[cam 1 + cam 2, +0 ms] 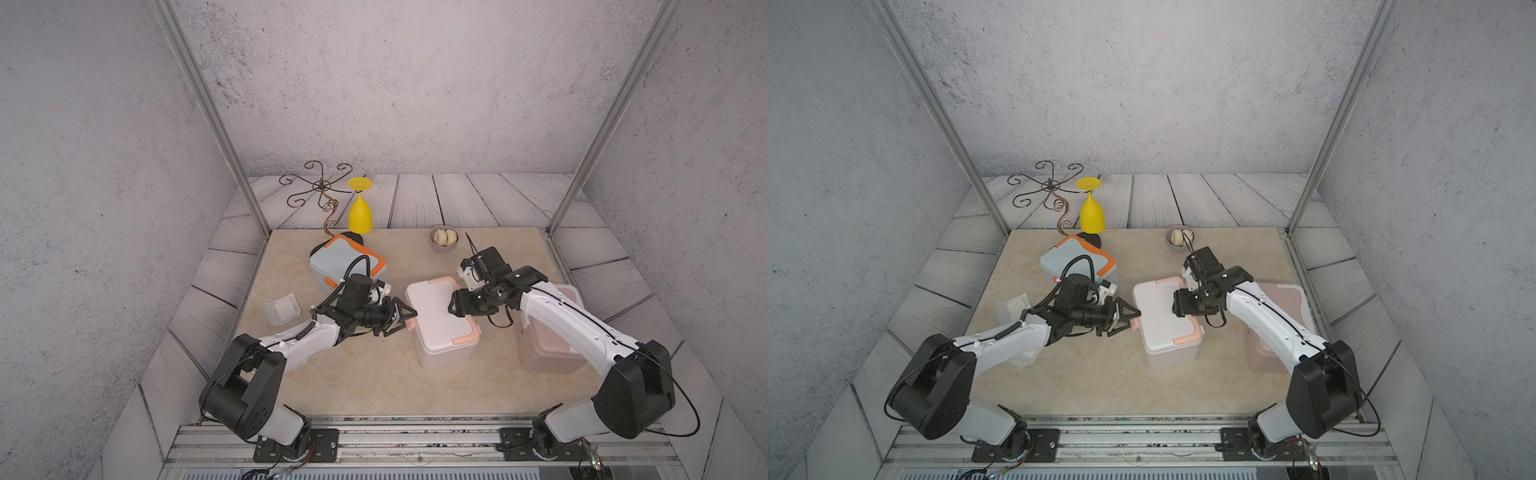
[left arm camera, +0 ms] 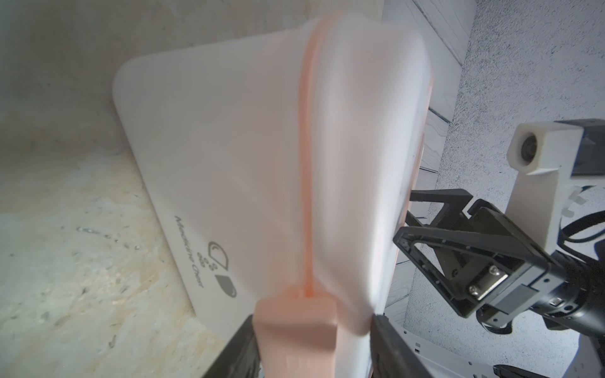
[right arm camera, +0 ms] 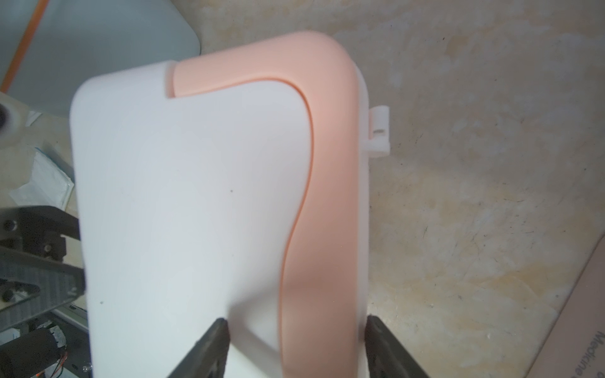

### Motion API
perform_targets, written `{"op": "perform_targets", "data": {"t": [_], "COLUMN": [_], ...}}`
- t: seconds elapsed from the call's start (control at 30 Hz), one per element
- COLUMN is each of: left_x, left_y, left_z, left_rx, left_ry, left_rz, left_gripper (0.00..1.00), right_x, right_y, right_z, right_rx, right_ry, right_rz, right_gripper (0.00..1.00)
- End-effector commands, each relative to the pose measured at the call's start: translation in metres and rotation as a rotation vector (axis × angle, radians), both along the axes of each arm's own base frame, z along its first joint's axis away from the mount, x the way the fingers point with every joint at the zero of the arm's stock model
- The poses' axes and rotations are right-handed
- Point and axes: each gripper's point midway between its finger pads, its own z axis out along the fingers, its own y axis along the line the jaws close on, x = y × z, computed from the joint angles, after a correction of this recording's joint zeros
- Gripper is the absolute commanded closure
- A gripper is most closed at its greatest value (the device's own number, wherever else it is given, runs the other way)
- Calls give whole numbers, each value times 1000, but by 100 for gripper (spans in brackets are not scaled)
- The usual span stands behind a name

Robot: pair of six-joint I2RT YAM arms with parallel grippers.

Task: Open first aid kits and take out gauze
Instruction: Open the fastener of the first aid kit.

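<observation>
The white kit with peach trim (image 1: 436, 322) stands in the middle of both top views on the beige table (image 1: 365, 386), its lid on, with a gripper at each side. The left gripper (image 1: 409, 319) reaches in from the left. In the left wrist view its jaws sit on either side of the peach latch (image 2: 294, 322), close against it, and I cannot tell whether they already pinch it (the lid there is blurred). The right gripper (image 1: 451, 308) meets the kit's right edge with its jaws wide apart. In the right wrist view one finger (image 3: 212, 347) lies over the white lid and the other is outside the box wall, with the peach trim strip (image 3: 327, 196) between them.

A gauze packet (image 1: 284, 309) lies flat on the table at centre left, beyond the left arm and apart from all three kits.

The grey-blue kit with orange trim (image 1: 340, 255) is up and left of the white one, and the left wrist camera and its cable partly cover it. The pink kit (image 1: 548, 357) at lower right lies mostly under the right forearm. Along the far table edge stand a small grey bowl (image 1: 444, 245) holding pale round things and a curly wire stand (image 1: 322, 187), from which an upturned yellow goblet (image 1: 360, 214) hangs.
</observation>
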Motion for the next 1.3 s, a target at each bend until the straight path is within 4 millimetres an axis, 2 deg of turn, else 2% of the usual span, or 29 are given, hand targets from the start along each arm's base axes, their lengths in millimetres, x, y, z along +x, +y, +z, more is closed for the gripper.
{"op": "perform_targets", "data": {"t": [0.0,0.27,0.53,0.67,0.73,0.83,0.97,1.13,1.27], "left_x": [-5,-6,-16,-21,-23,-21,-22,-22,-13], "left_y": [-2,8,30,50,55,50,46,35,27], "left_z": [12,14,-12,-21,-17,3,26,29,31], "left_rx": [8,59,265,403,433,428,600,737,813], "left_ry": [-26,-37,-9,-9,-19,-64,-166,-231,-264], "left_rz": [-33,-15,-53,-62,-63,-70,-116,-181,-214], "left_gripper": [60,42,41,42,42,36,21,18,17], "right_x": [-57,-58,-57,-57,-56,-56,-55,-54,-54], "right_y": [-50,-48,-47,-47,-46,-46,-45,-44,-42], "right_z": [-87,-88,-88,-88,-88,-88,-87,-86,-86], "right_rx": [-309,-294,-288,-289,-287,-287,-282,-275,-270], "right_ry": [322,326,322,322,322,320,319,315,317], "right_rz": [6,10,10,13,13,15,14,14,16], "right_gripper": [35,35,35,35,35,35,35,35,35]}}
